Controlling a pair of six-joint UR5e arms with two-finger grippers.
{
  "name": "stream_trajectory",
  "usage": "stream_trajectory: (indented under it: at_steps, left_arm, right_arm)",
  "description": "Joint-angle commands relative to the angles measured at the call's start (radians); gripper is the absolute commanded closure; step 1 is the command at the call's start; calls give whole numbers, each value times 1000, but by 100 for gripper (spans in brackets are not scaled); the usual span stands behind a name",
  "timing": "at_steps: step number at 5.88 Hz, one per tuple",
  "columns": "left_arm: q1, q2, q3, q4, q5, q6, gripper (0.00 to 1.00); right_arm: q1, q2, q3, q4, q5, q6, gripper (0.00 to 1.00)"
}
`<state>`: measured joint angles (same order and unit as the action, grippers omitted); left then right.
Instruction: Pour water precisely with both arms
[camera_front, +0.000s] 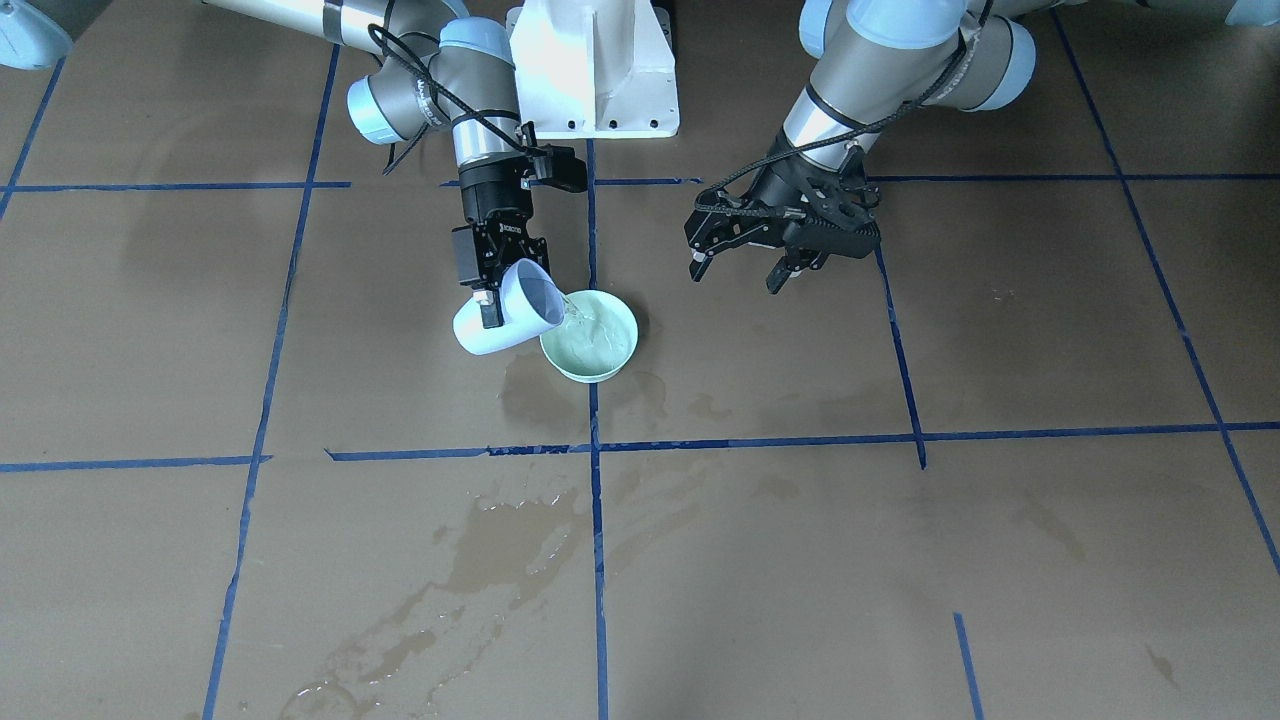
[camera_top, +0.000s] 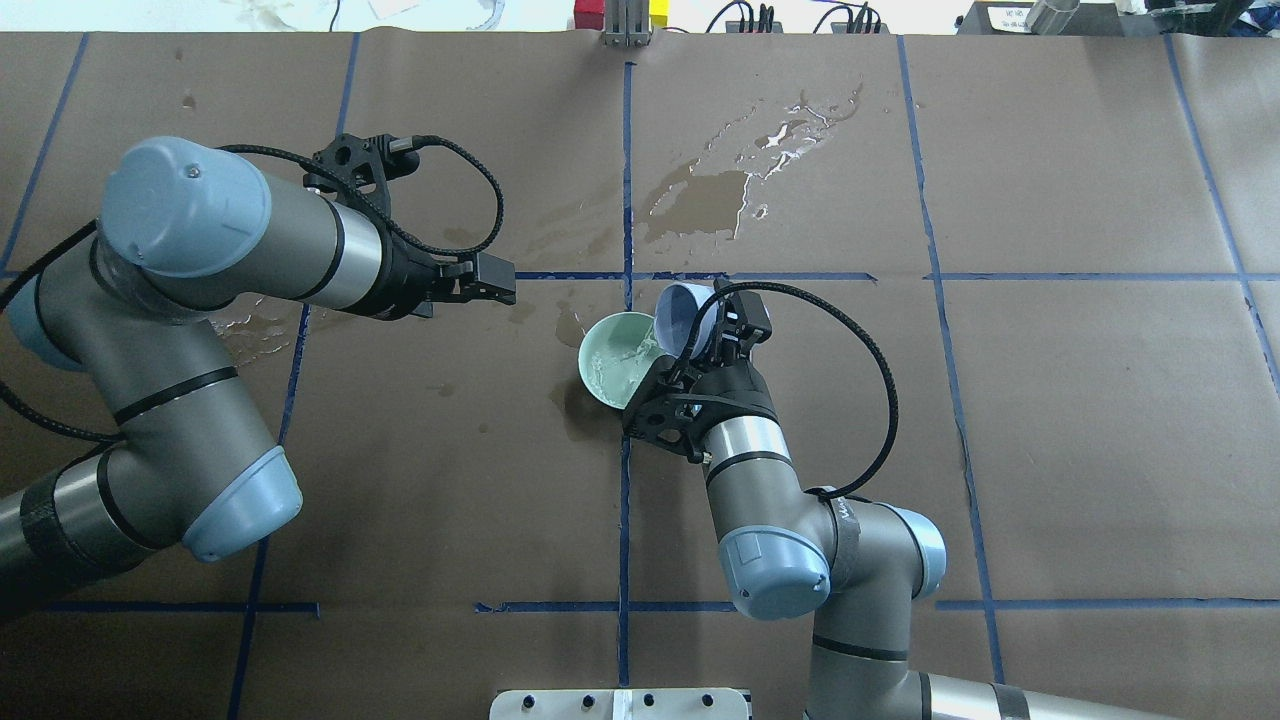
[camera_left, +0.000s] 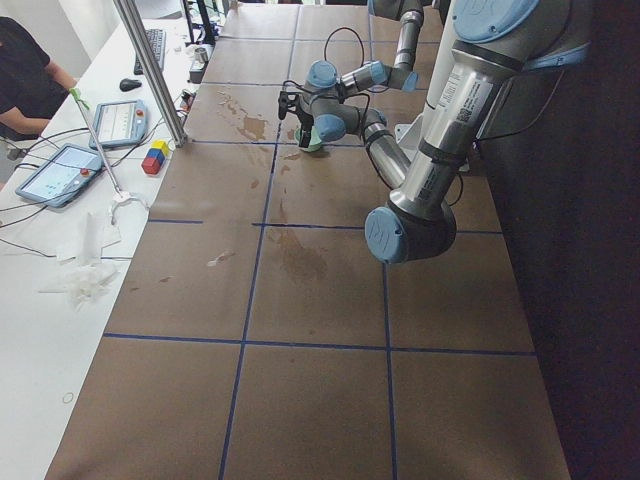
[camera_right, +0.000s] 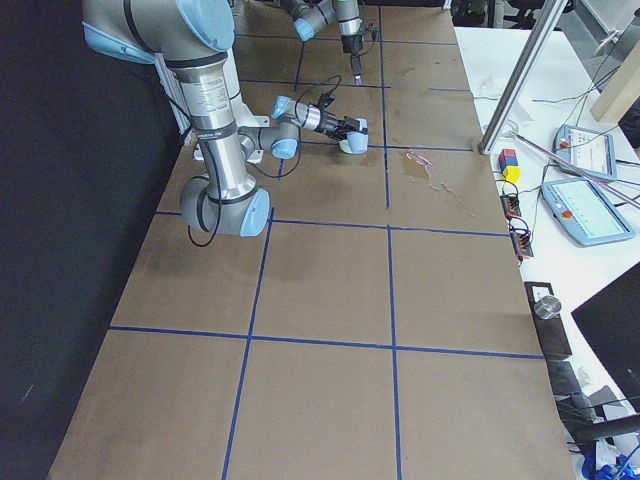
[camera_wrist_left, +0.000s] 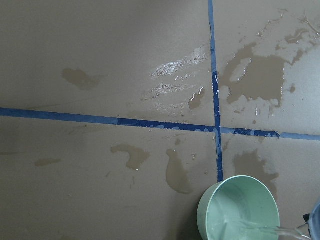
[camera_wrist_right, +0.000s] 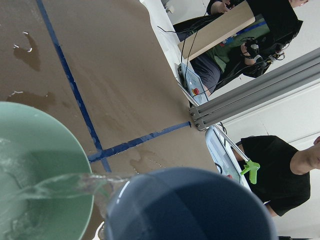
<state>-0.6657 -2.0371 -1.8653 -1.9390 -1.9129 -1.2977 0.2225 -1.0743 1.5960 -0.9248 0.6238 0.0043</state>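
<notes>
My right gripper (camera_front: 490, 300) is shut on a pale blue cup (camera_front: 505, 318), which is tilted on its side with its mouth over a mint-green bowl (camera_front: 590, 340). Clear water (camera_front: 573, 311) runs from the cup's lip into the bowl, where more water lies. The overhead view shows the cup (camera_top: 683, 318) at the bowl's (camera_top: 612, 362) right rim. The right wrist view shows the cup (camera_wrist_right: 190, 210), the stream (camera_wrist_right: 65, 186) and the bowl (camera_wrist_right: 35, 150). My left gripper (camera_front: 738, 270) is open and empty, hovering beside the bowl. Its wrist view shows the bowl (camera_wrist_left: 240, 207).
Dark wet smears (camera_front: 510, 545) lie on the brown paper across from me and around the bowl (camera_top: 570, 400). Blue tape lines (camera_front: 597, 450) cross the table. The white pedestal (camera_front: 595, 65) stands behind the bowl. Operators and tablets (camera_left: 60, 170) are at the table's far side.
</notes>
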Motion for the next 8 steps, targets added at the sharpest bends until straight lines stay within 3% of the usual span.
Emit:
stream_trajectory:
  at_steps: [1,8]
  left_arm:
    - [0,0,-2,0,0,0,0]
    - [0,0,0,0,0,0,0]
  right_arm:
    - [0,-1,-1,-20,-7,-18,93]
    - [-11,-4,-14,-37,-78,-129,96]
